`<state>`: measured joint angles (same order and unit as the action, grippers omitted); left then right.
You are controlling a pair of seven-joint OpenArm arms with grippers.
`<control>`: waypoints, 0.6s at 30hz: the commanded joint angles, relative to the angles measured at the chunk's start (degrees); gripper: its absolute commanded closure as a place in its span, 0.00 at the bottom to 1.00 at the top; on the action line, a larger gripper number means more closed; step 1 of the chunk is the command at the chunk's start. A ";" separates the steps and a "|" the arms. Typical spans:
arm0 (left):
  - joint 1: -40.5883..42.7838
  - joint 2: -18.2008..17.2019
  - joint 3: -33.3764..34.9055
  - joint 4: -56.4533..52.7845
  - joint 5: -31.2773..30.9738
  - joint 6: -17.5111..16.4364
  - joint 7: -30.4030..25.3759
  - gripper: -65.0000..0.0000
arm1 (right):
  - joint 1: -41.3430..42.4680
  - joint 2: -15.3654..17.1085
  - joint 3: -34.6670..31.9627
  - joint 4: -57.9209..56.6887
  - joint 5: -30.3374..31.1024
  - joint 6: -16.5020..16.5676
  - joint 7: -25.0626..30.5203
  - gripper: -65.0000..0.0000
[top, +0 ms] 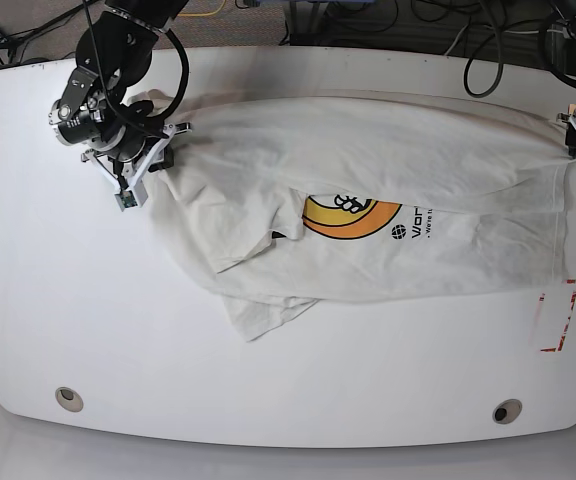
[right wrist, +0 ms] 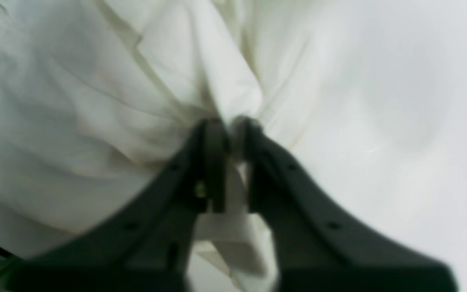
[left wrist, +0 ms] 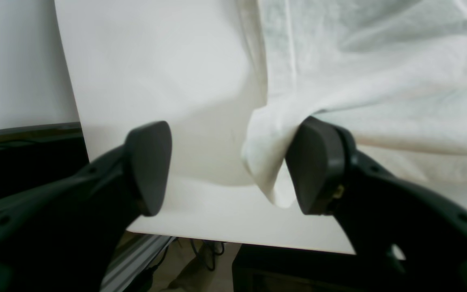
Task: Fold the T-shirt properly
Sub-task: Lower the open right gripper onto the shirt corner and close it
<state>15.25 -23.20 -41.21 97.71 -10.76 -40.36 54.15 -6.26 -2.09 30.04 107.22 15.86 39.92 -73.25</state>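
The wrinkled cream T-shirt [top: 368,190] lies long from nine to three o'clock. The right gripper [right wrist: 230,125] pinches its cloth; the left gripper [left wrist: 233,166] gapes apart, fabric touching one pad.

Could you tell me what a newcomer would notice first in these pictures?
A cream T-shirt stretched across the white table, its yellow-orange print peeking out mid-cloth. The right tool pinches one bunched end; at the other, the left tool stands open, cloth draped against one finger.
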 commanded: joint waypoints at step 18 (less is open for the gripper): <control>-0.34 -1.46 -0.50 0.88 -0.18 0.36 -0.83 0.35 | -8.11 0.46 0.51 8.87 0.71 0.08 0.77 1.00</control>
<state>15.25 -23.24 -41.21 97.71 -10.79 -40.34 54.13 -13.78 -2.04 30.39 115.09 16.29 39.92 -73.12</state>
